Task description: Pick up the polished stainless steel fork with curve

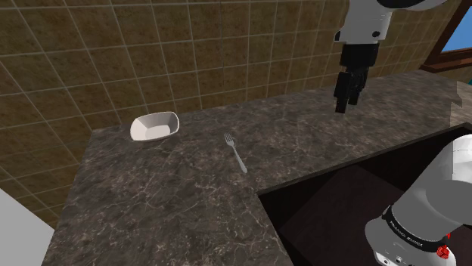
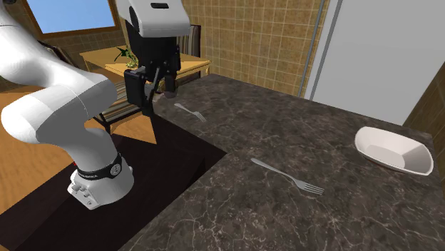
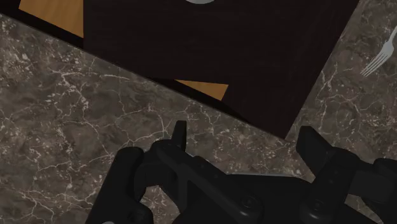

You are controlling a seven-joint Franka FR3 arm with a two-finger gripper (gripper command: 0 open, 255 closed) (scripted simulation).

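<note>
Gripper point(image 3: 245, 145) fingers wide apart, empty, hovering over dark stone counter point(image 1: 174, 204), touching nothing. Fork point(image 1: 235, 152) lies flat, well apart from it, near white bowl point(image 1: 155, 127).

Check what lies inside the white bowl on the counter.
Nothing shows inside the bowl: its white inner walls and floor look bare. In the shoulder view its near rim covers a strip of the floor.

Fig. 1. My white arm point(image 2: 50, 107) arches up from its base, wrist turned downward; my black gripper point(image 1: 344, 104) hangs with fingers point(image 3: 316, 145) parted, clasping nothing.
</note>
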